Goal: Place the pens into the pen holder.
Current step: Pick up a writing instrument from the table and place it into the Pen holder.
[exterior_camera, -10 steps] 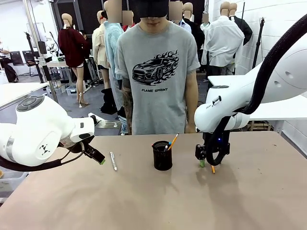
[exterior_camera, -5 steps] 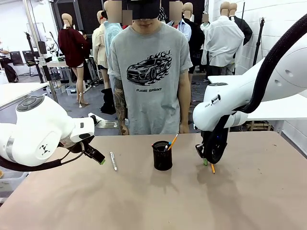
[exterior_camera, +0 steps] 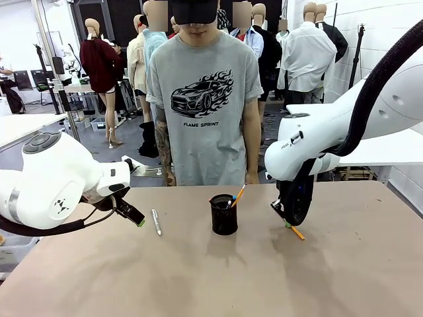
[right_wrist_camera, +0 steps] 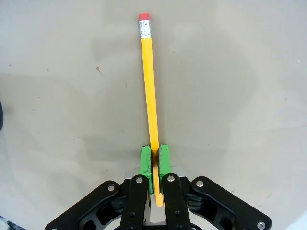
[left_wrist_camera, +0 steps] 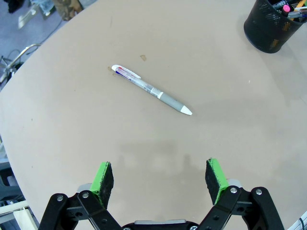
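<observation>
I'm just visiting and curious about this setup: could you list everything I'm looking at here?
table: one, brown, under everything.
pen holder: one, black mesh, upright mid-table.
pens in the holder: several, one orange, exact count unclear.
grey pen: one, clear and grey, lying on the table left of the pen holder.
pencil: one, yellow with a pink eraser, in the right gripper.
person: one, grey T-shirt, standing at the far side.
left gripper: one, open, above the table near the grey pen.
right gripper: one, shut on the pencil, right of the pen holder.
</observation>
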Tool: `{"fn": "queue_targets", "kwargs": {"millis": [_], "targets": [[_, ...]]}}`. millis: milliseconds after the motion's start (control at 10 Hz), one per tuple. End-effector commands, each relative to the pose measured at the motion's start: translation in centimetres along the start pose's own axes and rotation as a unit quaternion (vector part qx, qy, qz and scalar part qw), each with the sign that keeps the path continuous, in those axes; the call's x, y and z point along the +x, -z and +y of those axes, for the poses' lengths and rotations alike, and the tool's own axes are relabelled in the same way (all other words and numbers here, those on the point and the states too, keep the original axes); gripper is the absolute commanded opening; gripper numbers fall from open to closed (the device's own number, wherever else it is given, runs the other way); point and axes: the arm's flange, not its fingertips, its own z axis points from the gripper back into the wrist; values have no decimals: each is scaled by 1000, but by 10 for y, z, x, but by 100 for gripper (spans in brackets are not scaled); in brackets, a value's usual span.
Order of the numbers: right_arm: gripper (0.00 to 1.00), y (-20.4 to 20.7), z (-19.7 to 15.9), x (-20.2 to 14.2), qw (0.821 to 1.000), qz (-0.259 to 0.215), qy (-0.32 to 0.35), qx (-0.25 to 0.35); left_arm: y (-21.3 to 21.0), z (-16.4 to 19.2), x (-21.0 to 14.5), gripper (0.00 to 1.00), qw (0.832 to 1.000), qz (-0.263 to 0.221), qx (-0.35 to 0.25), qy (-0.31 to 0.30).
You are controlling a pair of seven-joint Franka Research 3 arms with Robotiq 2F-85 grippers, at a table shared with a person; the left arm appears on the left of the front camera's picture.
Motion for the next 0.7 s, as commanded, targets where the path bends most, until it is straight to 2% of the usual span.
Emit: {"fn": "queue_targets", "kwargs": {"millis": [0,300,500,600], "targets": [[0,-5,-1,-9,1000,9,-28,6,-1,2,-1,100,1000,-1,0,-2],[0,-59,-13,-40,991,-75,-76,83,-1,2,-1,100,1000,-1,0,-2],[0,-95,-18,-56,970,-166,-115,136,-1,2,-1,100,1000,-1,0,-2],[0,-108,-19,-61,953,-221,-130,160,-1,2,-1,100,1000,-1,0,-2]]}}
